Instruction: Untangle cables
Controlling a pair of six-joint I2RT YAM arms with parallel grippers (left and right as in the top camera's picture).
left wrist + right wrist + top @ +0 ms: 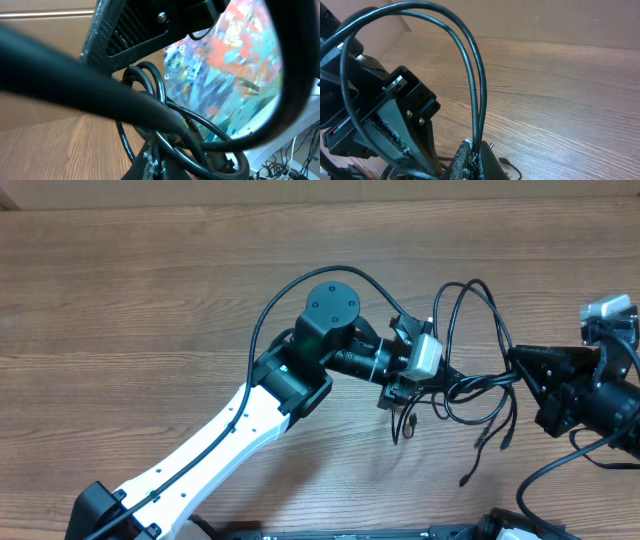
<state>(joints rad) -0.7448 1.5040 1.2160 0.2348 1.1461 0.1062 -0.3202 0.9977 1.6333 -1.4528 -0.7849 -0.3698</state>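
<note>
The cables point(478, 386) are a tangle of thin black cords stretched between my two grippers above the wooden table. My left gripper point(452, 380) reaches in from the left and is shut on the cables. The left wrist view shows looped cords point(197, 119) bunched in the left gripper point(157, 162). My right gripper point(512, 366) faces it from the right. In the right wrist view the right gripper point(475, 155) is shut on two cable strands point(483, 95) that arch up and over to the left. Loose plug ends point(465, 480) hang toward the table.
The wooden table point(150, 290) stretches out to the left and back. A cardboard wall point(545, 20) stands along the far edge. The left arm's own thicker wire point(262, 320) loops above its wrist. A small plug point(506, 161) hangs from the cables below the grippers.
</note>
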